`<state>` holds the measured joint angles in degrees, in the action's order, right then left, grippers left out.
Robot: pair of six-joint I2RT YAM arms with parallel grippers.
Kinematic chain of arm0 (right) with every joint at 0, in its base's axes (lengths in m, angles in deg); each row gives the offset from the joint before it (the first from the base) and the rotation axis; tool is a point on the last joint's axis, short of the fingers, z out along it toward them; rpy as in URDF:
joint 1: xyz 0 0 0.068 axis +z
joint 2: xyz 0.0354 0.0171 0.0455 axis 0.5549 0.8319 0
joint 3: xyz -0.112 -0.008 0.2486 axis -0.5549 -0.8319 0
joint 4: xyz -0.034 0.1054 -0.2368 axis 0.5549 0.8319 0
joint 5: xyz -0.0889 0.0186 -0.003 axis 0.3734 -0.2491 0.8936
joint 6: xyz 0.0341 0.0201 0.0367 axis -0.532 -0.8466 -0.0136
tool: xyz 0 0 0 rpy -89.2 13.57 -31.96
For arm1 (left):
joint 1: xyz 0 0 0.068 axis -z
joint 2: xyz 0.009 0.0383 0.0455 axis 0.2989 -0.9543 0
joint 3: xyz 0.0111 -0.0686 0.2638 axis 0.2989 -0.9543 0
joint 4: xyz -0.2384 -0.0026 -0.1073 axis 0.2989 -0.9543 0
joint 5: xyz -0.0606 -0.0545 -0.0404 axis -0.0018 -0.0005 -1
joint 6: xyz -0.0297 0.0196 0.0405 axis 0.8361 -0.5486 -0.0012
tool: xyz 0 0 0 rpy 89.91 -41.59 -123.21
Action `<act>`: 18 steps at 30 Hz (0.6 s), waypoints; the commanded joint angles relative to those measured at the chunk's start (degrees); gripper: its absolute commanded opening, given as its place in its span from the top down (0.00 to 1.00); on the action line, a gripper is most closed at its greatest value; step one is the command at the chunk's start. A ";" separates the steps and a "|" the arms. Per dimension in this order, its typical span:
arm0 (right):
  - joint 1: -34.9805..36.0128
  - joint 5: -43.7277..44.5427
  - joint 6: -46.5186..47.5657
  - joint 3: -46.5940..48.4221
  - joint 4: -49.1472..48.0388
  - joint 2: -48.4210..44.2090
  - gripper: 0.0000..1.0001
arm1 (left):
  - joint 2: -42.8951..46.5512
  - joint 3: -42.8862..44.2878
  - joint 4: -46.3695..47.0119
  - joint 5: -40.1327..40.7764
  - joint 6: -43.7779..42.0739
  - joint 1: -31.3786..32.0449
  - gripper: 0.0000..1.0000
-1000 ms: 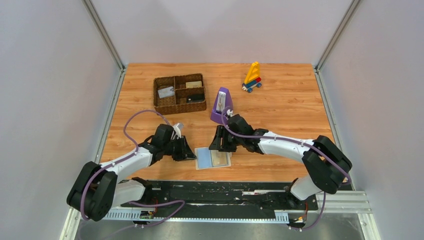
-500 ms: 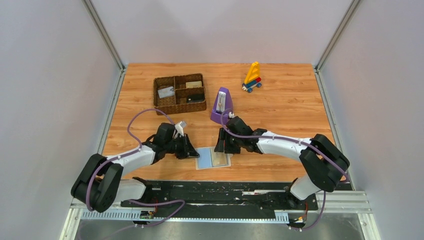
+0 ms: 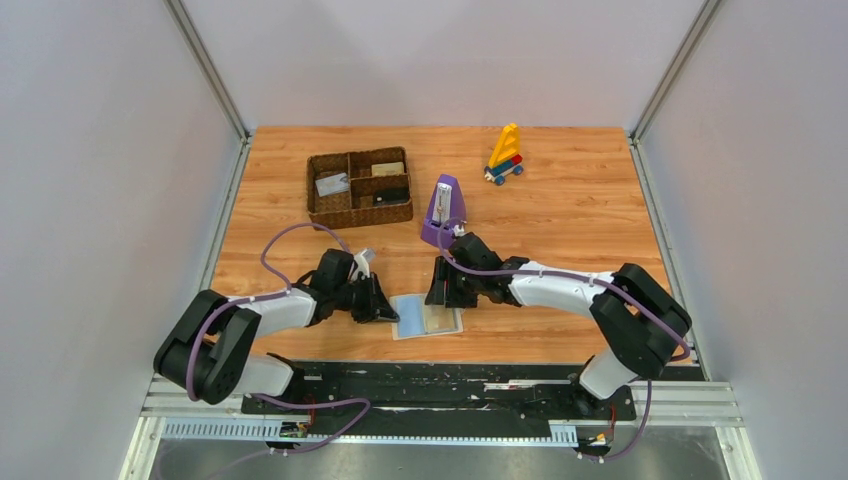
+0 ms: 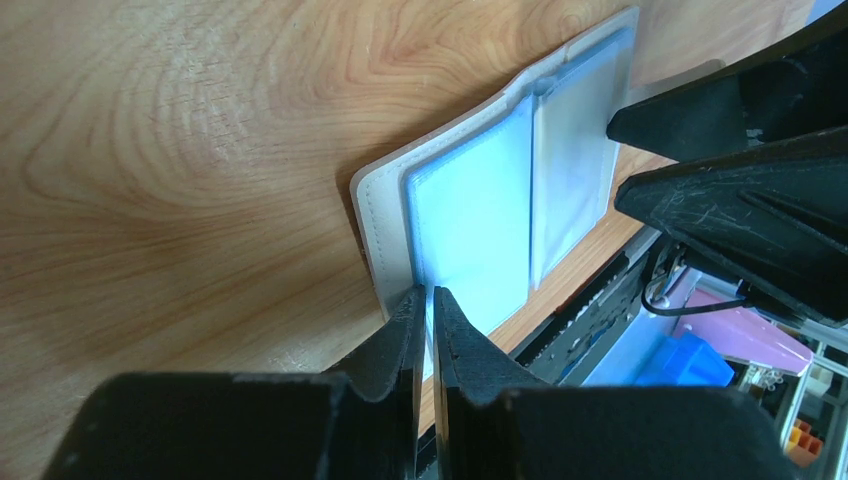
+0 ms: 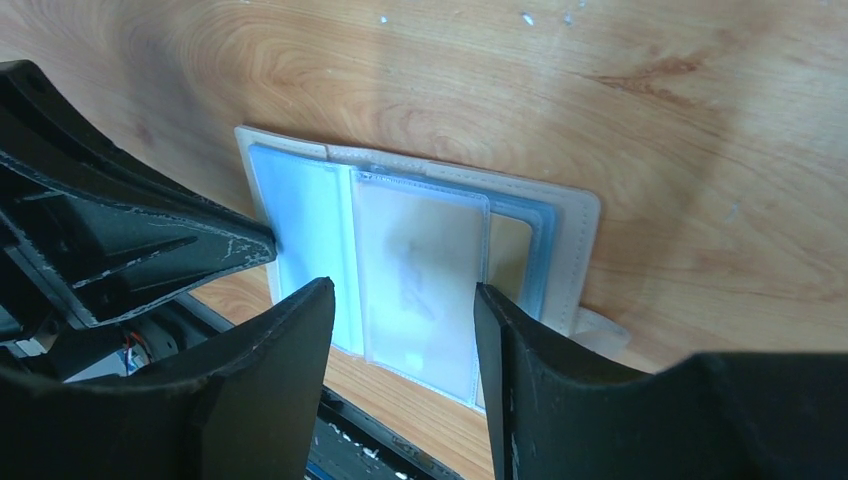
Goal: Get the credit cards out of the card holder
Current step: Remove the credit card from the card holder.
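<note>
The card holder [image 3: 427, 316] lies open and flat near the front edge of the wooden surface [image 3: 580, 220], roughly midway between the two arms. Its pale blue leaves and a clear sleeve face up, and a tan card [image 5: 508, 262] shows in the pocket on one side.

The left claw [image 4: 425, 300] sits at the holder's 9 o'clock edge in the top view. Its jaws are closed to a thin slit, with the edge of a blue leaf caught between the tips. The right claw [image 5: 400, 292] stands at the holder's 12 o'clock edge. Its jaws are held well apart on either side of the clear sleeve, and nothing is gripped between them. Whether its tips press on the holder cannot be told.

At the holder's 12 o'clock, past the right claw, a purple metronome [image 3: 443, 212] stands upright. At 11 o'clock, well apart, is a brown woven tray [image 3: 315, 205]. Its compartments hold a grey card [image 3: 331, 184], a beige card [image 3: 388, 168] and a black card [image 3: 392, 194]. At 1 o'clock, near the back edge, sits a toy of coloured blocks [image 3: 505, 155].
</note>
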<state>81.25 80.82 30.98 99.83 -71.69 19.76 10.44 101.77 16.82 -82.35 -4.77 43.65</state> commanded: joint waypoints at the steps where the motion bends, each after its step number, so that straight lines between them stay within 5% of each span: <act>1: 0.20 -3.22 -0.64 0.45 -4.08 1.93 0.45 | -1.50 -0.39 0.58 2.42 -1.98 0.38 0.85; 18: -1.49 -12.74 -4.40 -3.82 -16.52 -1.57 0.45 | -0.91 -0.38 -0.34 2.73 -1.98 0.45 0.85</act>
<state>79.05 73.78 29.32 96.53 -80.74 20.40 10.20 101.77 17.11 -82.54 -4.95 43.65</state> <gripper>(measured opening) 0.550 0.150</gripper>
